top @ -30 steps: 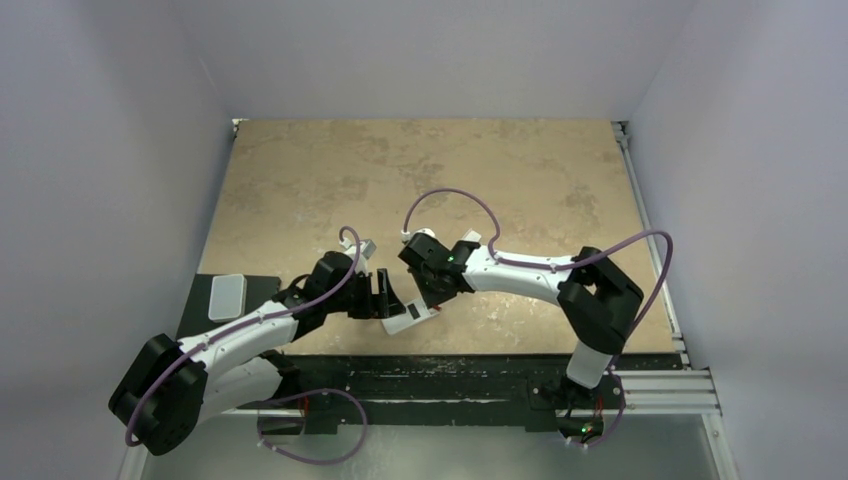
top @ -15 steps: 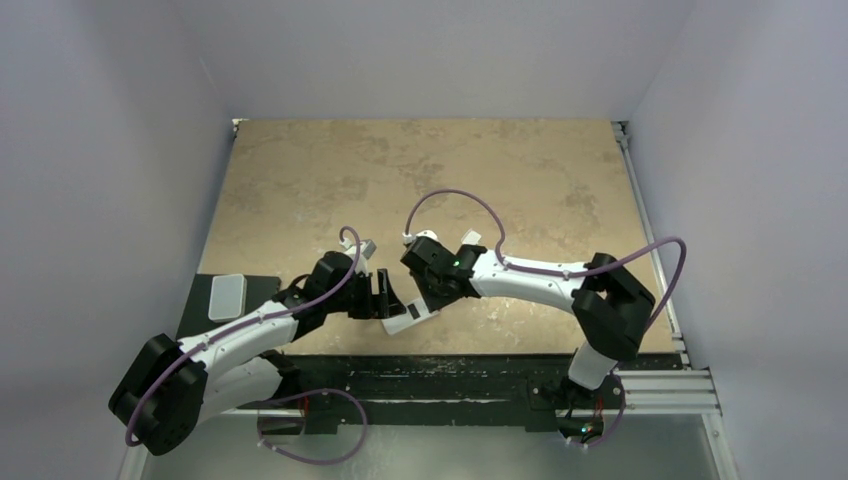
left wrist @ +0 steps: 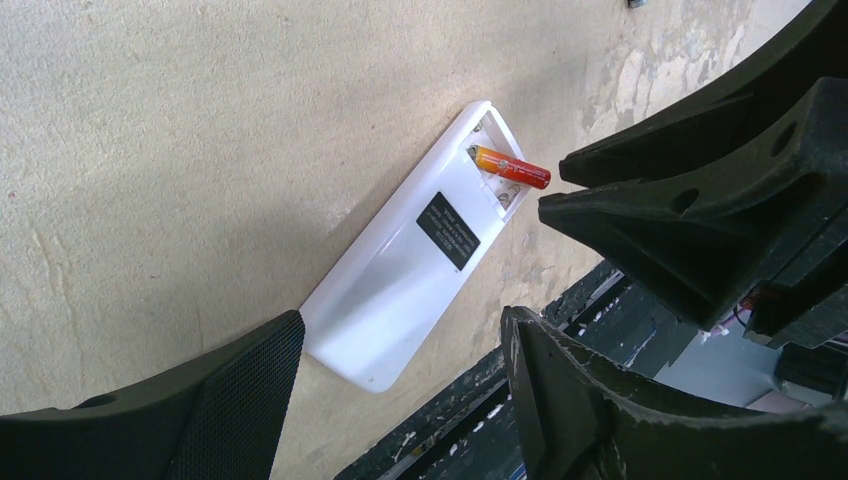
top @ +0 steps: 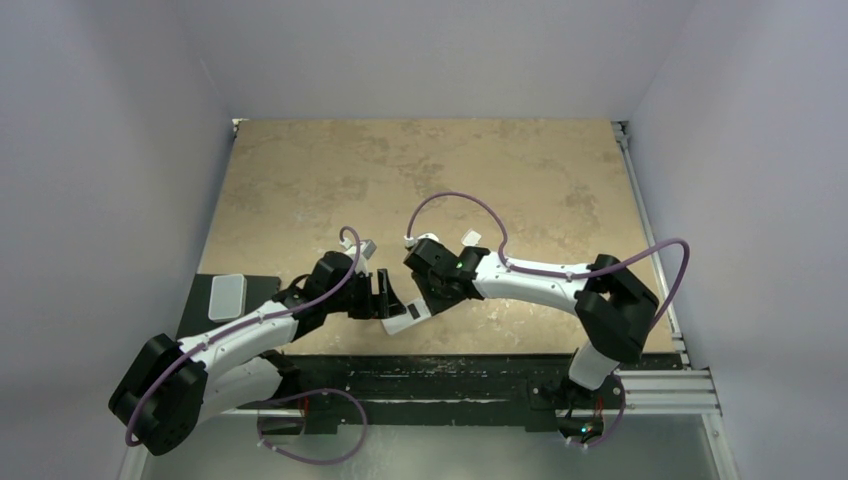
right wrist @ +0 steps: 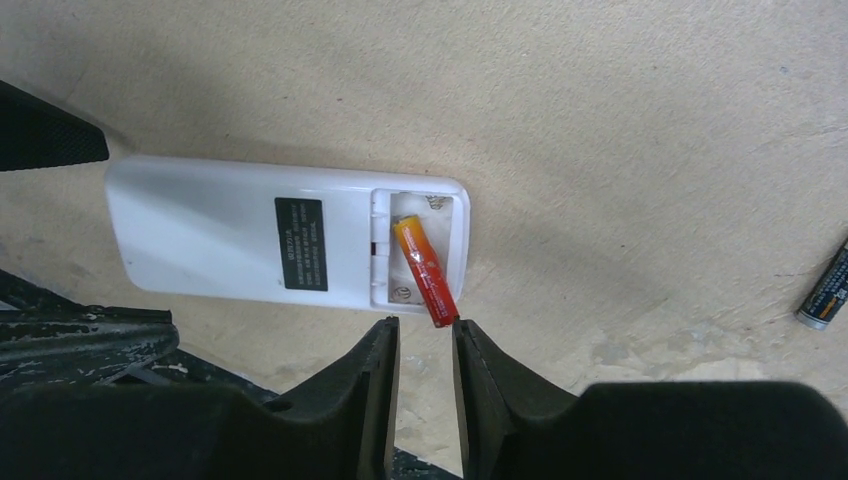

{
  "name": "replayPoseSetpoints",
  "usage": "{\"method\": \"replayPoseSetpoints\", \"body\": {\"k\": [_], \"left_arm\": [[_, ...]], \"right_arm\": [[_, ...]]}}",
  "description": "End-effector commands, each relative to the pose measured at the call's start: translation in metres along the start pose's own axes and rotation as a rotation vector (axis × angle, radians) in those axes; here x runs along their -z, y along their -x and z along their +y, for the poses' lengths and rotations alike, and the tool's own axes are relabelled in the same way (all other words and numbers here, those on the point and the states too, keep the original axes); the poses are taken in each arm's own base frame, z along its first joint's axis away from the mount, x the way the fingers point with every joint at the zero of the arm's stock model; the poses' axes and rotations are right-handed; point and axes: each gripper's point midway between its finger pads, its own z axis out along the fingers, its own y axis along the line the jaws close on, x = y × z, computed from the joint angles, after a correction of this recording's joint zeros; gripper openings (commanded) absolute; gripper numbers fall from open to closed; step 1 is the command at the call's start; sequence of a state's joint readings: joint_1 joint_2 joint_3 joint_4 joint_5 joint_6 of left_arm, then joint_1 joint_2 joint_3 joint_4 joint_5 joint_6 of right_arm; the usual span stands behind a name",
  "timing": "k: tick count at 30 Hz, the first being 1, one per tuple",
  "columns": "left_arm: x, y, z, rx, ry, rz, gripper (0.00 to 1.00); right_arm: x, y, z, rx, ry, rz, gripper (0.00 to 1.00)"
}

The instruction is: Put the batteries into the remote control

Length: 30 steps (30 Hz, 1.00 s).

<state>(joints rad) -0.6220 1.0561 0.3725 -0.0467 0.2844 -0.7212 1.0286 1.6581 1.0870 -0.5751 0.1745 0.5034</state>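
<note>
The white remote control (top: 408, 318) lies back up on the table, its battery bay open at one end. The reddish-orange battery (right wrist: 425, 282) lies askew in the bay, one end sticking out over the remote's edge; it also shows in the left wrist view (left wrist: 510, 167). My right gripper (right wrist: 425, 328) is open by a narrow gap, its tips just at the battery's protruding end, holding nothing. My left gripper (left wrist: 402, 318) is open wide, its fingers either side of the remote's (left wrist: 400, 290) closed end. The dark battery (right wrist: 826, 290) lies on the table away from the remote.
A light-grey rounded plate (top: 227, 296) sits on a black mat at the table's near left. The black front rail (top: 450, 375) runs just below the remote. The two grippers face each other closely over the remote.
The right arm's elbow has swung a little to the right and its gripper has shifted slightly. The left arm and the remote have not moved.
</note>
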Motion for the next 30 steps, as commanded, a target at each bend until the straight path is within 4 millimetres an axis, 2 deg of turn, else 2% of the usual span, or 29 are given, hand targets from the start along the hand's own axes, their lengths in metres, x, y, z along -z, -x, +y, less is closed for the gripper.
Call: {"method": "replayPoseSetpoints", "body": {"k": [1, 23, 30], "left_arm": [[0.001, 0.010, -0.010, -0.021, -0.036, -0.030, 0.72], [0.000, 0.010, -0.010, -0.021, -0.036, -0.029, 0.72], [0.000, 0.010, -0.009, -0.020, -0.035, -0.029, 0.72]], "right_arm": [[-0.002, 0.001, 0.006, 0.019, 0.029, -0.005, 0.34], [-0.011, -0.005, -0.010, 0.036, -0.063, 0.016, 0.34], [-0.013, -0.005, -0.009, 0.042, -0.063, 0.018, 0.33]]}}
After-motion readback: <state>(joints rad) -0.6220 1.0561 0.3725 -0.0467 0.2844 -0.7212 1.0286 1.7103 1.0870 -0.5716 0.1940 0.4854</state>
